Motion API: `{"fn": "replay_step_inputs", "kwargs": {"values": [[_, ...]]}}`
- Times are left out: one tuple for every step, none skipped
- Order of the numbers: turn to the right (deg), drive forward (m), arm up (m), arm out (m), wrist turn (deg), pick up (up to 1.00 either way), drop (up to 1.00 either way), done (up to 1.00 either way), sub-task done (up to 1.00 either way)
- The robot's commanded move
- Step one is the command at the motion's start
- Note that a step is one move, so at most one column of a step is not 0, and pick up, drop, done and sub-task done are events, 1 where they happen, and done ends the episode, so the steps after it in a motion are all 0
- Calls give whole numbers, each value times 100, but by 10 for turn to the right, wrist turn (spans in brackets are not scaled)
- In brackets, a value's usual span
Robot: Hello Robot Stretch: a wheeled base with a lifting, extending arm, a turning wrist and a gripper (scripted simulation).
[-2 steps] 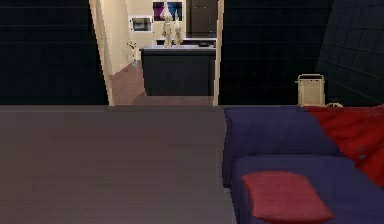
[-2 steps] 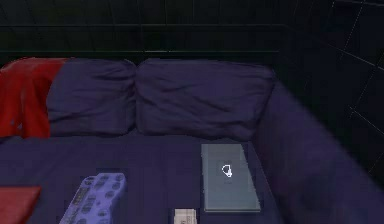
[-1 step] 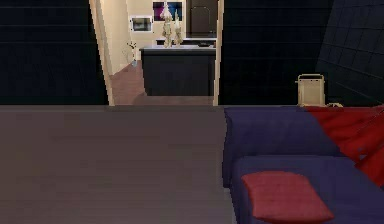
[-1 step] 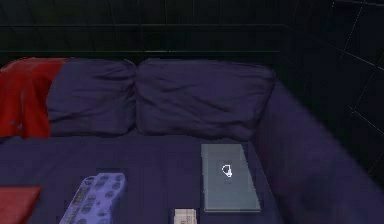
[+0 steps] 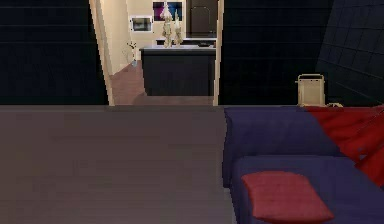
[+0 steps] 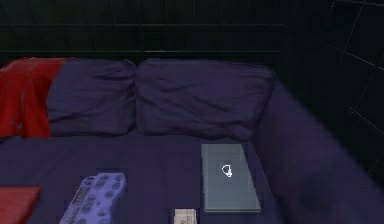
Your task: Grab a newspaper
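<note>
Newspaper is judged not yet grabbed; it may be the pale blue patterned flat thing (image 6: 95, 198) lying on the sofa seat (image 6: 150, 168), left of a small pale object (image 6: 184, 216) and a grey laptop (image 6: 230, 178). Approach and grasp are left to be done. The end effector's state cannot be told.

Pale blob (image 6: 184, 216), bottom edge, unidentifiable

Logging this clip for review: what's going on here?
The robot stands alongside a dark blue sofa, after a newspaper. On the seat lie a closed grey laptop, a pale blue patterned slab that may be the newspaper, and a small pale thing at the arm side view's bottom edge. A red blanket drapes over the backrest. Ahead, a doorway opens on a dark counter.
</note>
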Motion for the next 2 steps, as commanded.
{"fn": "replay_step_inputs", "kwargs": {"values": [[0,0,0,0,450,0,0,0,0],[0,0,0,0,360,0,0,0,0]]}}
